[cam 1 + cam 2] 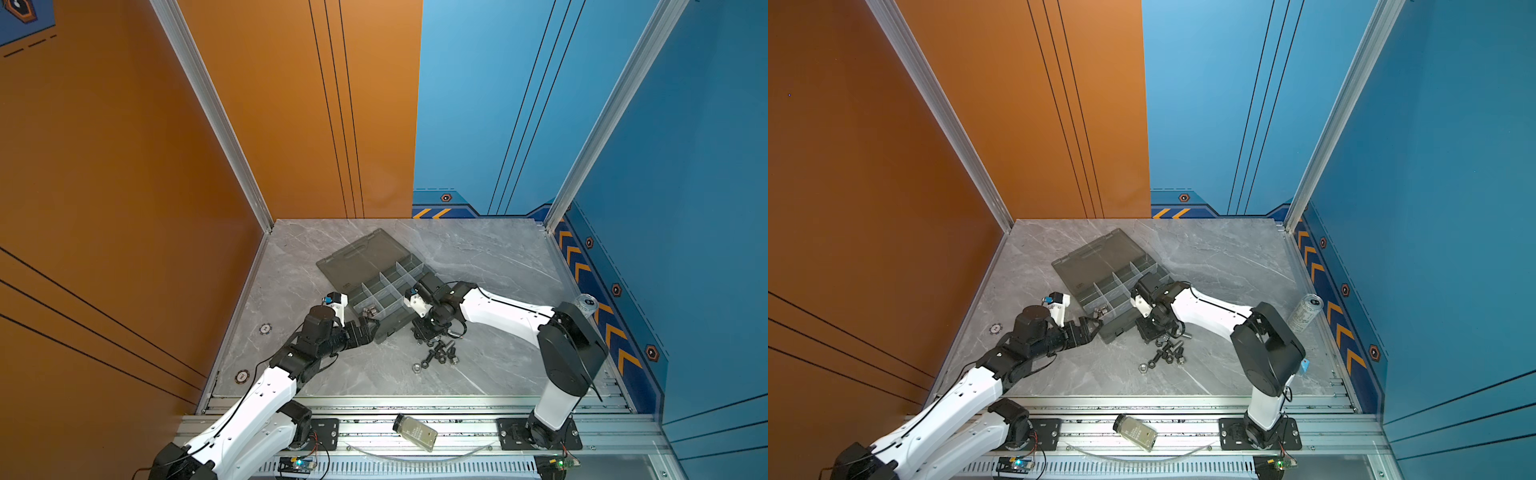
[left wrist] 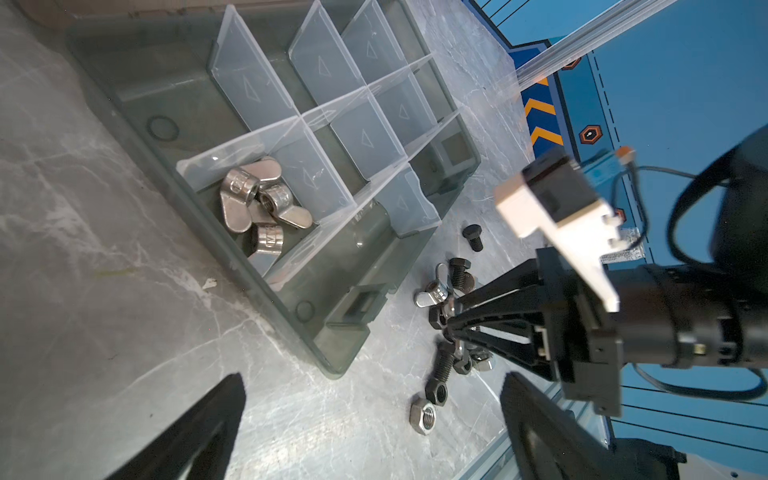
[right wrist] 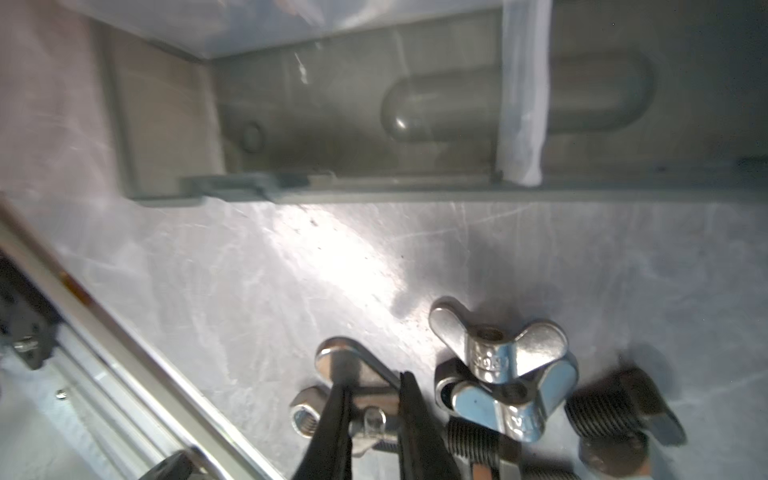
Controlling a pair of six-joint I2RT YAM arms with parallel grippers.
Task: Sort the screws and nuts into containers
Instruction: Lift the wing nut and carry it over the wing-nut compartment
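Bright, even light from above fills both top views, leaving only soft shadows on the grey marble-patterned tabletop [image 1: 374,374], whereas the right wrist view is soft and hazy, with white glare on that surface at ten o'clock from the shiny silver wing nuts [image 3: 494,357].

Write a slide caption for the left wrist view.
Wing nuts lie in one cell of the box; right fingers pinch a nut in the loose pile; left fingers open.

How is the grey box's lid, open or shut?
Open. The lid lies flat on the table beside the box, whose inside shows.
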